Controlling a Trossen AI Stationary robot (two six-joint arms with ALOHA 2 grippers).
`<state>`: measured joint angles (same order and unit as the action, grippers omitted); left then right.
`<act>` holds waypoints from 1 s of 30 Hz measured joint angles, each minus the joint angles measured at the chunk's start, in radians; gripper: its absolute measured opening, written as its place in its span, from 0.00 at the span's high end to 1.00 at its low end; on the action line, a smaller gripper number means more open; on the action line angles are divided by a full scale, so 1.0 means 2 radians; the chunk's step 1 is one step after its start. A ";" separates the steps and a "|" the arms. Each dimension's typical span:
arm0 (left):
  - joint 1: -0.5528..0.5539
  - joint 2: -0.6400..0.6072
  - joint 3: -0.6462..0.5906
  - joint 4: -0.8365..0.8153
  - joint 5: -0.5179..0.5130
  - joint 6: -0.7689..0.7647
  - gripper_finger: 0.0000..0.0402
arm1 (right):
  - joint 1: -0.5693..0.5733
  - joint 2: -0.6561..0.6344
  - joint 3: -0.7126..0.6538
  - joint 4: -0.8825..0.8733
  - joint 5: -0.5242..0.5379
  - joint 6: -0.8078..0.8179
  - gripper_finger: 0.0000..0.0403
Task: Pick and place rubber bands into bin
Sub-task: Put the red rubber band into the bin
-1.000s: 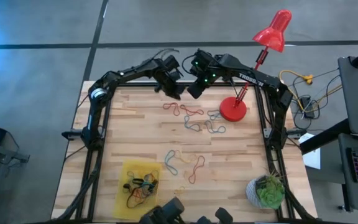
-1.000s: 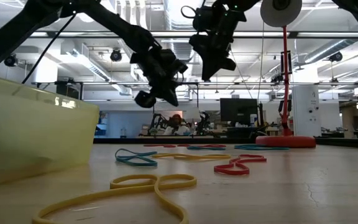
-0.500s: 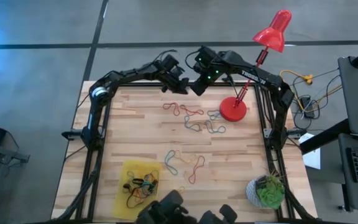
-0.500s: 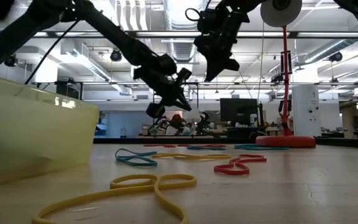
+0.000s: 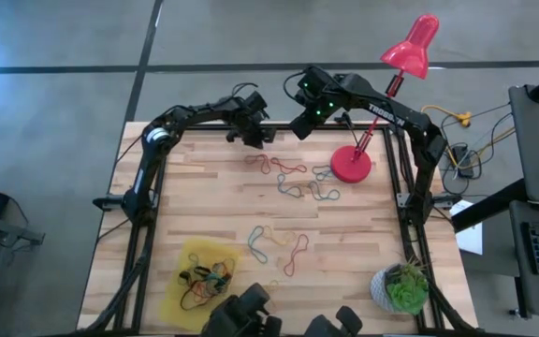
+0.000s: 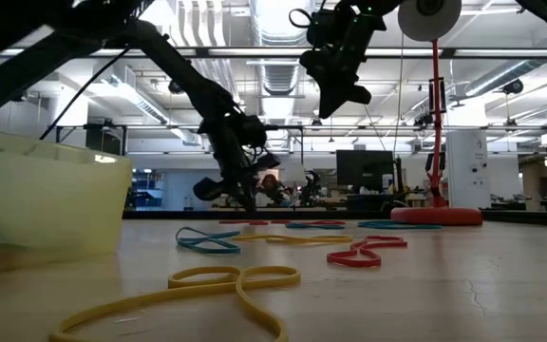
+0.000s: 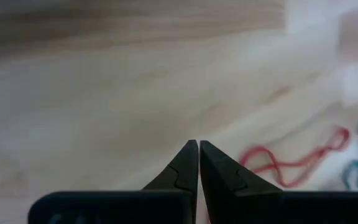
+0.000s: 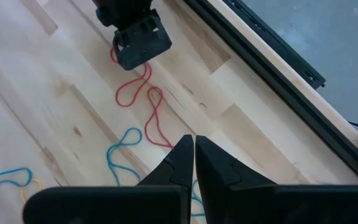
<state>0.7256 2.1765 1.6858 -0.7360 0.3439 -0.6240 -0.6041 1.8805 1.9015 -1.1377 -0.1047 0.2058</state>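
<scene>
Several loose rubber bands lie flat on the wooden table: red ones [image 5: 274, 166] far back, blue and green ones [image 5: 309, 190] beside them, and a mixed group [image 5: 279, 245] nearer. The yellow bin [image 5: 171, 281] stands askew at the near left with several bands inside. My left gripper [image 5: 254, 140] is shut and low over the table by the far edge, just left of the red bands [image 7: 291, 163]. My right gripper [image 5: 298, 128] is shut and hangs higher [image 6: 333, 103], a little to the right. Neither gripper holds anything.
A red desk lamp stands with its round base [image 5: 351, 166] at the far right, close to the blue and green bands. A potted plant [image 5: 400, 288] sits at the near right corner. Dark shapes [image 5: 251, 316] show at the near edge.
My left gripper has come down toward the table near its far edge, rolling as it sank, and stays shut. The yellow bin has turned askew and shifted toward the table's near left corner.
</scene>
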 joint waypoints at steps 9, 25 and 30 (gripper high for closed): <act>0.000 0.013 0.000 -0.027 -0.001 0.002 1.00 | -0.003 0.000 0.000 0.004 0.000 0.000 0.98; -0.024 0.017 -0.003 -0.098 0.035 0.026 1.00 | -0.003 0.000 0.000 0.008 0.002 -0.014 0.98; -0.045 0.017 0.002 -0.098 0.054 0.038 1.00 | -0.004 0.000 0.000 0.008 0.002 -0.017 0.98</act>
<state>0.6364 2.2099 1.6901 -0.9326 0.4511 -0.5480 -0.6122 1.8801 1.9015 -1.1221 -0.1017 0.1719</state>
